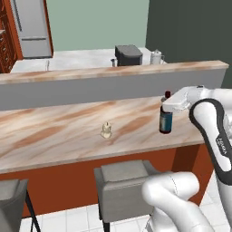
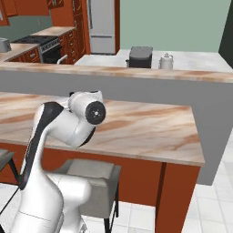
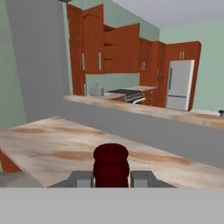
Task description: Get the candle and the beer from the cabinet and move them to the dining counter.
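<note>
Bench (image 1: 59,131) of marbled beige spans the middle of the left base frame, grey ledge behind it. Beer (image 1: 166,121) stands upright at centre right, near the bench's front edge, hand (image 1: 166,105) pinching its neck. Candle (image 1: 106,130) sits at centre, well left of the beer.

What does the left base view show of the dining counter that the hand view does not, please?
Left base view: the candle standing on the dining counter, and the beer full length, its base on the slab. Hand view: the gripper shut on the beer's dark red cap, and the open cabinet far behind. Both: the beer, marbled slab and grey ledge.
</note>
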You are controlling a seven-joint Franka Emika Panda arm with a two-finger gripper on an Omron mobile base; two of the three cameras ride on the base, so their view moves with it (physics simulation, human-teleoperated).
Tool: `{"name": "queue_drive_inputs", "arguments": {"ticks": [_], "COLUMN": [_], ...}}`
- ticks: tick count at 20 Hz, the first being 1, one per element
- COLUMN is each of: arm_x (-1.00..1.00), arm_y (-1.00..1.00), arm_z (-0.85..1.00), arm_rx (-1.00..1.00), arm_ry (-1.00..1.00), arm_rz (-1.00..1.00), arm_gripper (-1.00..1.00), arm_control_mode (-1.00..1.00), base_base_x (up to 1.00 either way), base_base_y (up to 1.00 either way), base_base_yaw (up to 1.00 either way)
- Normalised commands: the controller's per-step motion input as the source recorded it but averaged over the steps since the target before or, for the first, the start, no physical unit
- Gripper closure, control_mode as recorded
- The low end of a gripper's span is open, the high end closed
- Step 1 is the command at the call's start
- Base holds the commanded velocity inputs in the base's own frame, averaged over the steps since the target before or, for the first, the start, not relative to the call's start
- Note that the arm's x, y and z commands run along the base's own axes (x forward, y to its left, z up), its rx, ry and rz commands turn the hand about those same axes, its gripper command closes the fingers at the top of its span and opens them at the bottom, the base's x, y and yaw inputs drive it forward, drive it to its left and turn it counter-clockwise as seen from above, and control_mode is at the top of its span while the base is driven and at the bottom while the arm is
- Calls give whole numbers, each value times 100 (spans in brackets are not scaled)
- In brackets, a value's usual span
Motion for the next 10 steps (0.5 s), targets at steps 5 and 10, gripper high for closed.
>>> {"name": "queue_drive_inputs", "arguments": {"ticks": [5, 10], "arm_x": [99, 91], "arm_y": [17, 0], "arm_z": [-45, -22], "arm_rx": [-5, 3], "arm_ry": [6, 7], "arm_rz": [40, 33], "arm_gripper": [100, 100], "arm_control_mode": [-100, -100], "base_base_x": [0, 0], "base_base_y": [0, 0], "base_base_yaw": [0, 0]}}
